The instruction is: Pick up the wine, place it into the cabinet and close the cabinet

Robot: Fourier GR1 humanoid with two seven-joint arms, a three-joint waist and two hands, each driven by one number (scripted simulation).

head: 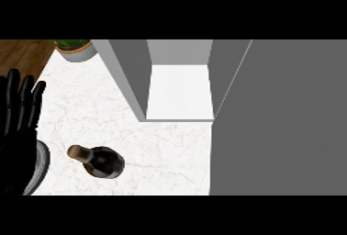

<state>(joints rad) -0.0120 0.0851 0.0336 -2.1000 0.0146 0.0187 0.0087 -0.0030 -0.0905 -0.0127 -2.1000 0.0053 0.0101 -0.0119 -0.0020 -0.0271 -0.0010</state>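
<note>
Over at the far left edge the robot's left hand [20, 103] stands with its black fingers [27, 94] straight and pointing toward the far side, released and grasping nothing; the grey forearm below it runs down along the left edge toward the near side. In the far left corner a strip of brown wooden floor [24, 53] shows beyond the counter, and just right of it sits a potted plant [73, 48], green leaves in a pale round pot, on the far edge of the counter. The white marbled counter [102, 114] spreads out from there. Near the left, on the near part of that counter, stands the wine bottle [102, 160], dark glass with a tan cork top [76, 151], seen steeply from above so the neck leans toward the left and far side; it is close to the left forearm but apart from the hand, and nothing touches it. Moving right, the cabinet [180, 82] stands open, its grey side wall on the left and a pale inner floor showing, well apart from the bottle and farther back. Its big grey door [281, 119] is swung out and fills the whole right side. The right hand is not anywhere I can see.
</note>
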